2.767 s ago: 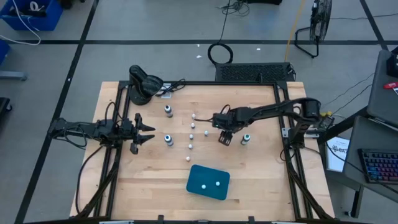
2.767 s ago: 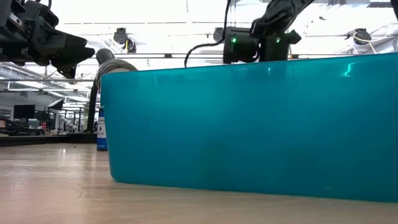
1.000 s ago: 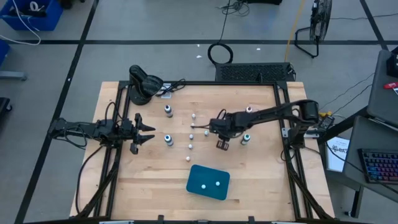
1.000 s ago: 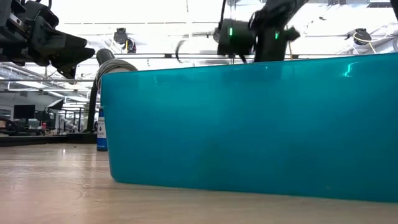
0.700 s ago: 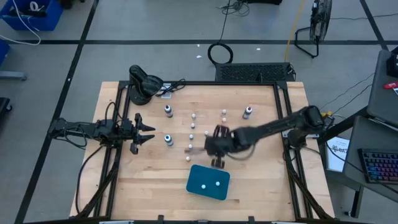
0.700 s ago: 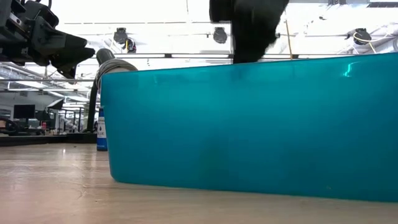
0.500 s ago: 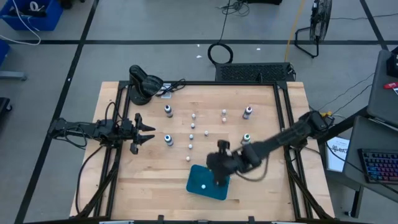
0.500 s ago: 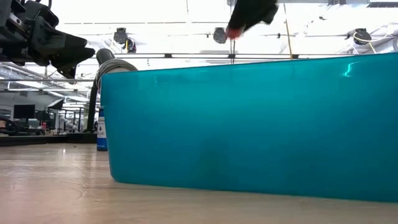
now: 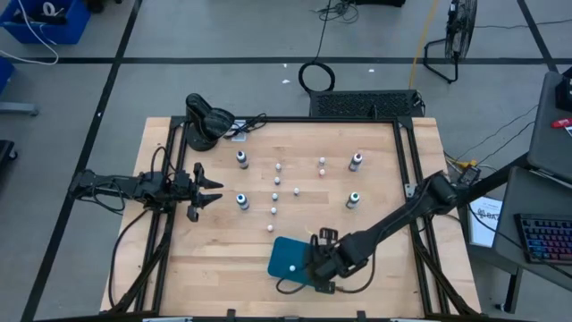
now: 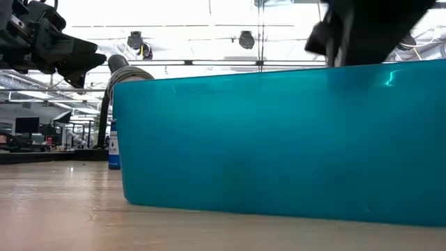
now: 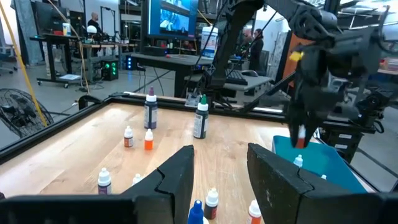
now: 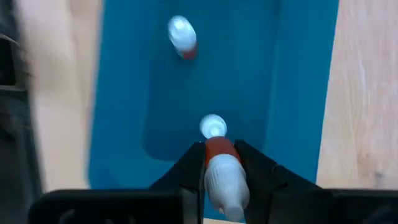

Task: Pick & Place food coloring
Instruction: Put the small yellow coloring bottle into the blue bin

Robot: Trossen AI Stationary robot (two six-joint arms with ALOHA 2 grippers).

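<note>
Food coloring bottles [image 9: 276, 181] stand scattered across the upper middle of the high view; the teal tray [image 9: 284, 254] lies at lower centre. The right gripper [image 9: 320, 266] hangs over the tray's right half, while the left gripper [image 9: 207, 189] waits at the left edge, fingers spread and empty.

Low view: the tray wall [image 10: 279, 139] fills the frame; the right arm is a dark shape at upper right, and a blue bottle [image 10: 113, 148] stands at left.

Left wrist view: remaining bottles dot the table [image 11: 74, 149], and the right gripper [image 11: 301, 134] pinches a small bottle above the tray [image 11: 323, 158].

Right wrist view: a red-bodied dropper bottle [image 12: 222, 174] is clamped between the fingers [image 12: 189, 168], above two bottles [image 12: 182, 34] already in the tray. The placing step appears in hand; next would be lowering, releasing clear of the nearer bottle [image 12: 213, 126], then fetching another.
</note>
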